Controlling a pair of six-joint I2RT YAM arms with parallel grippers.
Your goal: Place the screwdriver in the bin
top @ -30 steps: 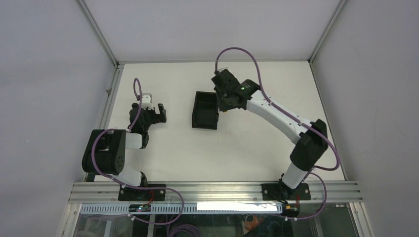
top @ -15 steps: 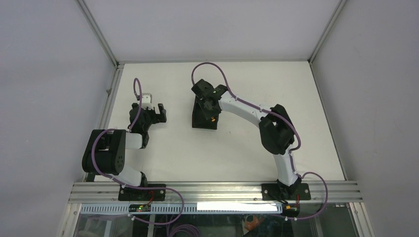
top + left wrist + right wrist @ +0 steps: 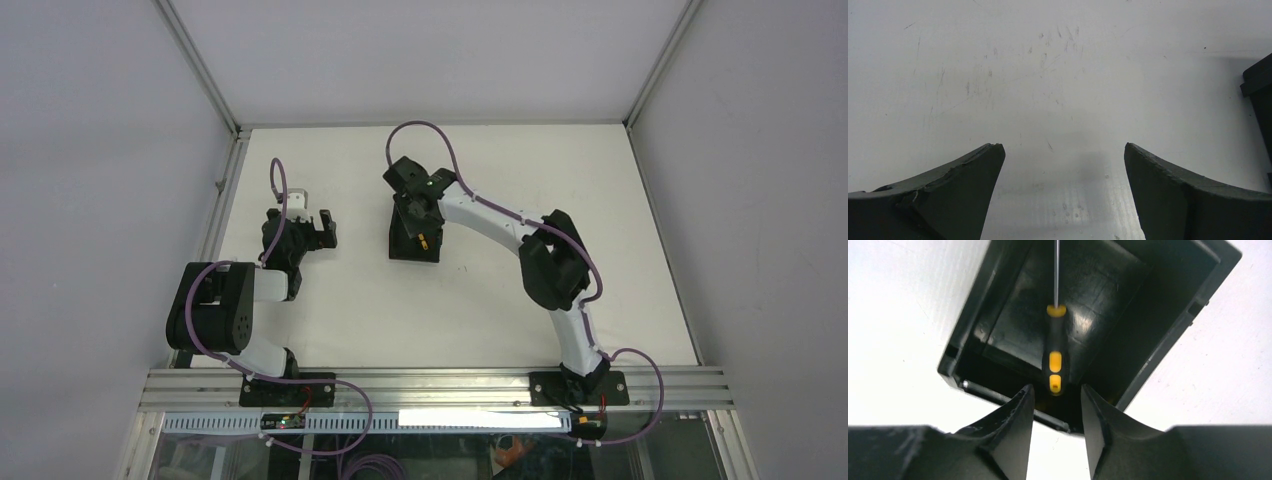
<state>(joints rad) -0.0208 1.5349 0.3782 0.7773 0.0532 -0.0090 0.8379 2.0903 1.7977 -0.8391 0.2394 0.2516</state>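
right fingers: two dark tapered fingertips [image 3: 1015,412] stand a narrow gap apart, and daylight shows on both sides of the handle end between them, so nothing is gripped.
right gripper [image 3: 1055,392]: points down over the near rim of the bin.
screwdriver: small black-and-orange-handled screwdriver [image 3: 1055,360] with a thin metal shaft sits inside the bin walls, its shaft running toward the far wall.
bin: small black rectangular plastic box [image 3: 1158,355], upright on the white table [image 3: 1048,75].
left fingers: dark fingertips [image 3: 973,170] are wide apart with nothing between them.
left gripper [image 3: 1063,150]: low over the table, well left of the bin.
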